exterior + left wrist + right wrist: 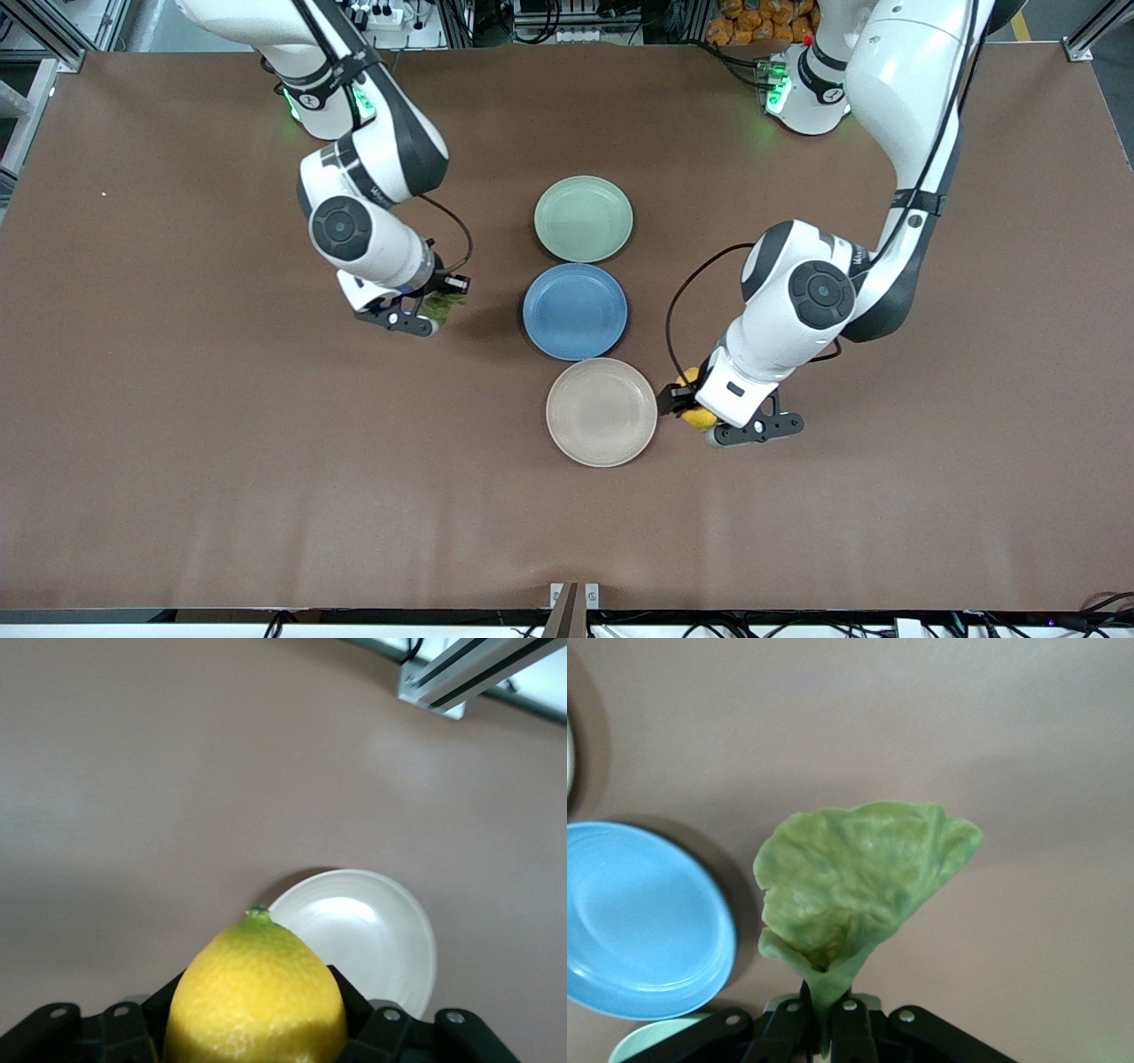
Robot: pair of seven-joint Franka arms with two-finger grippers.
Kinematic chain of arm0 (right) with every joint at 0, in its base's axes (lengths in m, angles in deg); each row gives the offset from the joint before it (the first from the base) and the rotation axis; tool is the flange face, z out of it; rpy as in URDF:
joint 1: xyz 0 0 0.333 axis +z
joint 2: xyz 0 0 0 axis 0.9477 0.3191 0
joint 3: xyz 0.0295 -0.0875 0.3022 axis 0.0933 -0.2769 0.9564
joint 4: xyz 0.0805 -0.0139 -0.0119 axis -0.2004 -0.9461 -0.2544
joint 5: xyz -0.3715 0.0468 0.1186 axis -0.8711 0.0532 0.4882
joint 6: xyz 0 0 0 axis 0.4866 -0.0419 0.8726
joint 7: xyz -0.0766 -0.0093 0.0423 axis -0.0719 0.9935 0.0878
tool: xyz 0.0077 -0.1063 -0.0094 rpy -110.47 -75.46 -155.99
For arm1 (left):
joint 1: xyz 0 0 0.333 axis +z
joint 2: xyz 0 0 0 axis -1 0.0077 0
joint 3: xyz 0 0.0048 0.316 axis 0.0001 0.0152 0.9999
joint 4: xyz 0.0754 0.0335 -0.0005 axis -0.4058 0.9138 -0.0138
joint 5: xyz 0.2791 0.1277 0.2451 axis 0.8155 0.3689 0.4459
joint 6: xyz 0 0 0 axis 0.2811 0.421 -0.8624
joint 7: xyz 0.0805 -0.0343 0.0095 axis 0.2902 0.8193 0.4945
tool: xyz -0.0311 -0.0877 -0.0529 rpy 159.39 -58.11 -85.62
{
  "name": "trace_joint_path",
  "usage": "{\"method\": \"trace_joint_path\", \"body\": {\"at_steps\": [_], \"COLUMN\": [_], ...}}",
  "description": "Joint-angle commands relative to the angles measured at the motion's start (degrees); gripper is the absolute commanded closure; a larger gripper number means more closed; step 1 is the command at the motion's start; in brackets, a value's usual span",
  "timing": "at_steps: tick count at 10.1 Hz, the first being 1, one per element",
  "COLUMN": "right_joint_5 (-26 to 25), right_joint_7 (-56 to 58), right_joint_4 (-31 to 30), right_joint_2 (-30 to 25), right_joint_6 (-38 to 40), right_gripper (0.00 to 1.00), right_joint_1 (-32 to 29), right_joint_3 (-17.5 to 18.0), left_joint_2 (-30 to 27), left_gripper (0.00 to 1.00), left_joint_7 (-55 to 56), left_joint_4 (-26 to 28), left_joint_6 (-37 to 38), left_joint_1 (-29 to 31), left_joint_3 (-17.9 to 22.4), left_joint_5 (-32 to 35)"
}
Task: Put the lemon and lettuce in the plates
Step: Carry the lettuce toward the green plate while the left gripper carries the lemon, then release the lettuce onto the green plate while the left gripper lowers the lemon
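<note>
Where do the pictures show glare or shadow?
Left wrist view: a bright glare patch on the beige plate, dark shadow along its rim, lemon shaded at the bottom. Right wrist view: soft sheen on the blue plate; the lettuce looks pale. Front view: soft shadows beside the plates.

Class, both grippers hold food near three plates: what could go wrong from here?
1. The left gripper grips the round lemon beside the beige plate; released, it may roll off.
2. The right gripper pinches the lettuce by its stem near the blue plate, the wrong dish.
</note>
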Motion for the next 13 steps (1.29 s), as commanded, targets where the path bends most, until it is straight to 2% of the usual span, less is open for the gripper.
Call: {"method": "trace_joint_path", "body": {"at_steps": [1,3,6,10,12,13], "right_joint_5": [0.04,0.3,0.04,-0.23,-0.23,-0.23], "right_joint_7": [-8.11,-14.8,-27.63,-38.63,-41.63,-42.34], "right_joint_4": [2.89,4.13,4.13,4.13,4.04,3.96], "right_joint_2": [1.88,3.46,6.71,8.83,8.83,8.83], "right_joint_6": [0.3,-0.92,-7.76,-11.39,-11.39,-11.39], "right_gripper": [0.93,0.93,0.93,0.91,0.76,0.74], "right_joint_1": [2.97,5.87,7.64,13.35,14.84,15.46], "right_joint_3": [0.43,0.86,6.21,6.49,6.58,6.67], "left_joint_2": [4.17,7.6,11.74,13.95,15.0,15.26], "left_gripper": [0.64,0.64,0.64,0.64,0.64,0.64], "left_joint_7": [2.23,2.68,2.59,2.85,2.85,2.07], "left_joint_4": [-3.18,-3.19,-4.15,-3.89,-3.72,-3.45], "left_joint_6": [-4.34,-8.57,-12.28,-14.74,-14.74,-14.74], "left_joint_1": [-1.52,-2.84,-5.21,-7.32,-8.56,-8.65], "left_joint_3": [0.26,0.26,0.17,0.17,0.26,0.35], "left_joint_5": [-2.42,-4.08,-7.42,-7.43,-7.34,-7.17]}}
